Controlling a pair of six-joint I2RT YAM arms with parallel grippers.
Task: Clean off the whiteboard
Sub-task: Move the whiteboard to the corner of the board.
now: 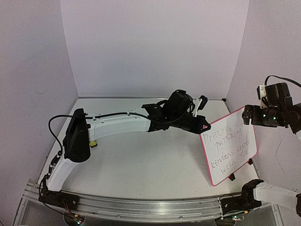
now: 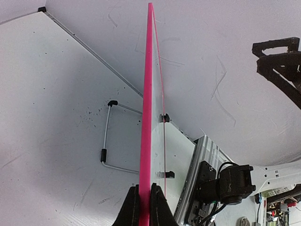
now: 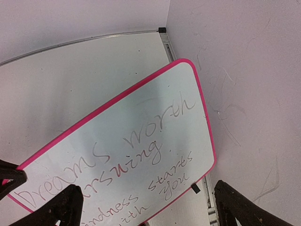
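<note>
- The left arm (image 1: 117, 125) stretches across to the whiteboard (image 1: 225, 150), and the left gripper (image 2: 145, 201) is clamped on its pink edge.
- The right gripper (image 1: 248, 115) hangs at the whiteboard's upper corner, fingers spread wide.

I'm driving this from afar, and it reads as a robotics lab cell; plain white panels (image 1: 155, 47) box in a bare white table (image 1: 141, 165); the left arm (image 1: 117, 123) and right arm (image 1: 277, 193) stand on an aluminium rail (image 1: 141, 205) at the near edge; a loose black cable (image 1: 50, 126) trails off one; bench clutter (image 2: 277, 207) shows beyond the rail.
</note>
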